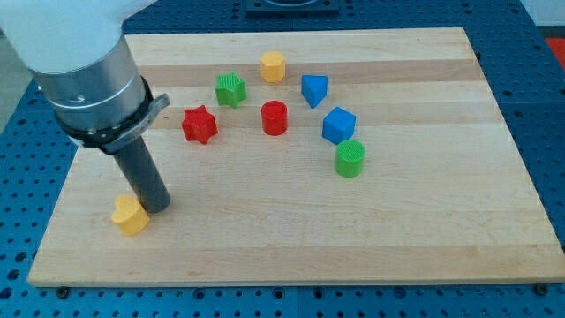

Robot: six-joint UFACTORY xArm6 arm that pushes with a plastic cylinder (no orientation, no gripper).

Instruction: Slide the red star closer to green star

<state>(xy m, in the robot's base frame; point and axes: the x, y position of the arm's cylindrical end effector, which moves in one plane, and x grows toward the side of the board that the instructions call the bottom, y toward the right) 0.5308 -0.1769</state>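
The red star lies on the wooden board, left of centre. The green star lies just up and to the right of it, a small gap apart. My tip rests on the board at the lower left, well below and left of the red star, right next to a yellow block.
A red cylinder sits right of the red star. A yellow hexagonal block, a blue triangular block, a blue cube and a green cylinder curve round the board's upper middle.
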